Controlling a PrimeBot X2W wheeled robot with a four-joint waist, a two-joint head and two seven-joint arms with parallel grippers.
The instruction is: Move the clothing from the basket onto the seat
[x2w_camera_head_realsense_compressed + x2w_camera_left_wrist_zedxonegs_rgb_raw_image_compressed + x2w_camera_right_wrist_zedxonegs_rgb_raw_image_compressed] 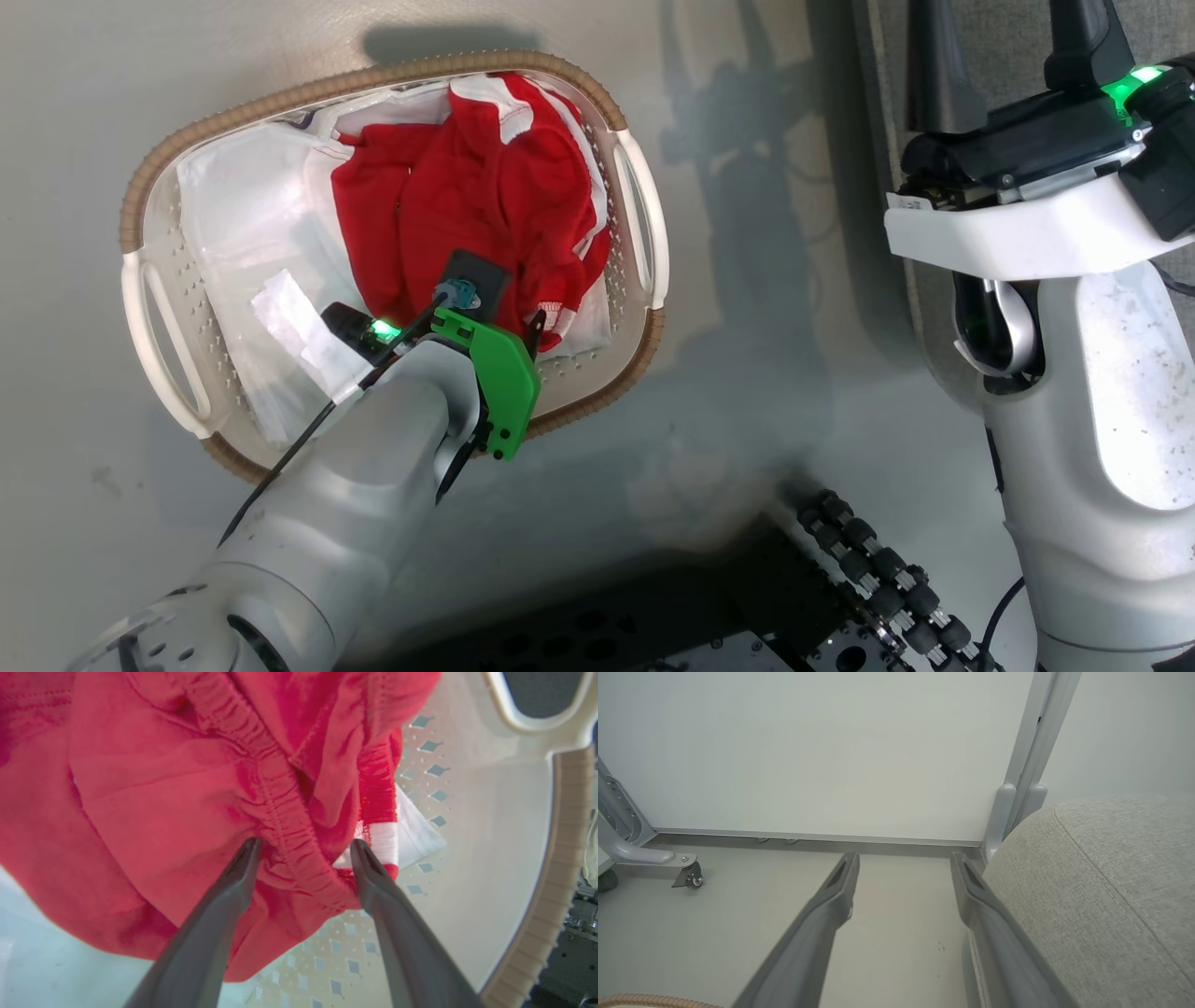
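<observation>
The clothing [485, 196] lies bunched in the right half of the white basket [373, 79], which stands on the floor. My left gripper [509, 322] reaches down into the basket. In the left wrist view that left gripper [303, 847] is open, and its two fingertips press into the red clothing [163, 802] on either side of a gathered elastic waistband; the jaws have not closed on it. My right gripper [903, 858] hangs open and empty above the floor, right beside the rounded corner of the grey seat [1101, 882].
A flat white sheet [243, 215] lines the left half of the basket. My base with its roller wheels [878, 579] is close in front of the basket. A white wall panel and a castor leg [686, 875] stand beyond the right gripper.
</observation>
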